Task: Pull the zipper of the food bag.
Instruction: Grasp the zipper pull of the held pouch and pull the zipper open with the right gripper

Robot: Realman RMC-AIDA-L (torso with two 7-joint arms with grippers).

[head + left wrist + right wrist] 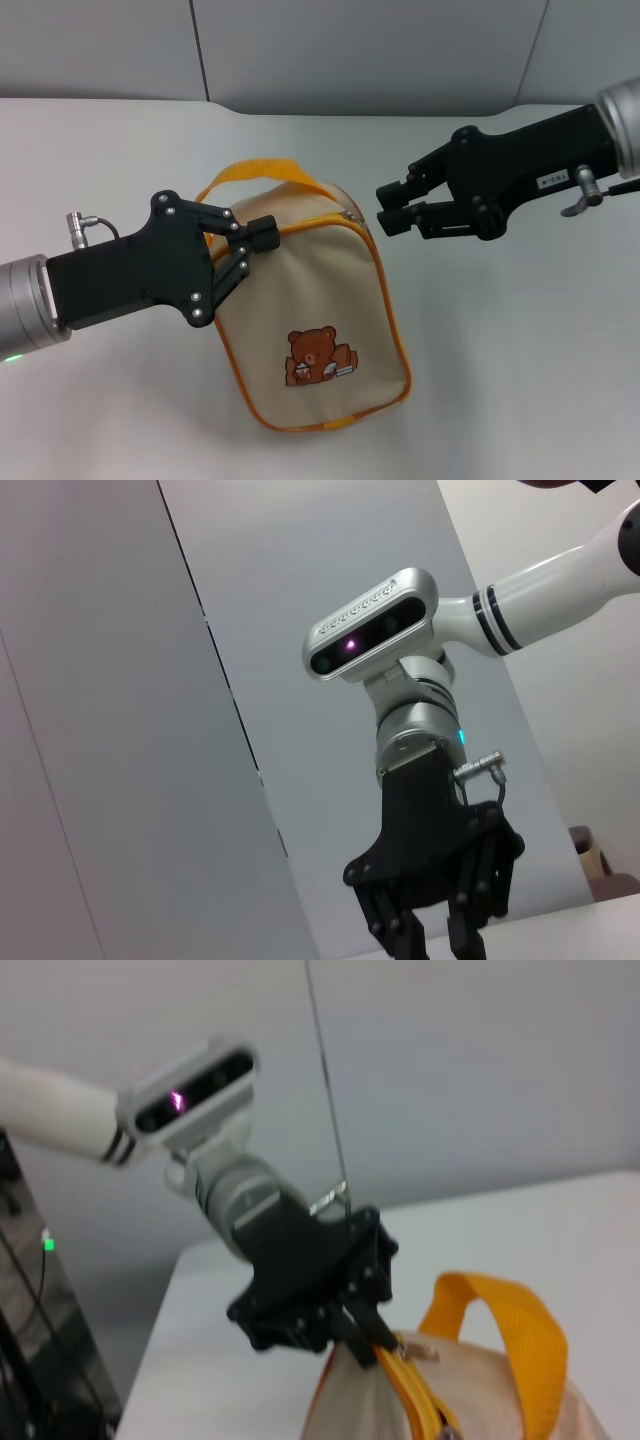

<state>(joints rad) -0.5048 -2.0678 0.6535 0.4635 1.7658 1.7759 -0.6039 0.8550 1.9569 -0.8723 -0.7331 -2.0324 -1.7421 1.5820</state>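
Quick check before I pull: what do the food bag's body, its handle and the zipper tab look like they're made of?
The food bag body looks like matte beige woven cloth, likely canvas: it creases softly where the left gripper pinches its corner. The handle seems to be orange woven webbing, ribbed in the right wrist view. The zipper tab near the right gripper looks metallic grey, though too small to be sure.

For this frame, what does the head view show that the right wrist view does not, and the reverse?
Of the two, only the head view shows the right gripper, apart from the food bag near its right upper corner, the bear patch, and the bag's whole outline lying on the white table.

Only the right wrist view shows the camera on the left arm's wrist.

Both show the left gripper clamped on the bag's top-left edge, and the orange strap handle.
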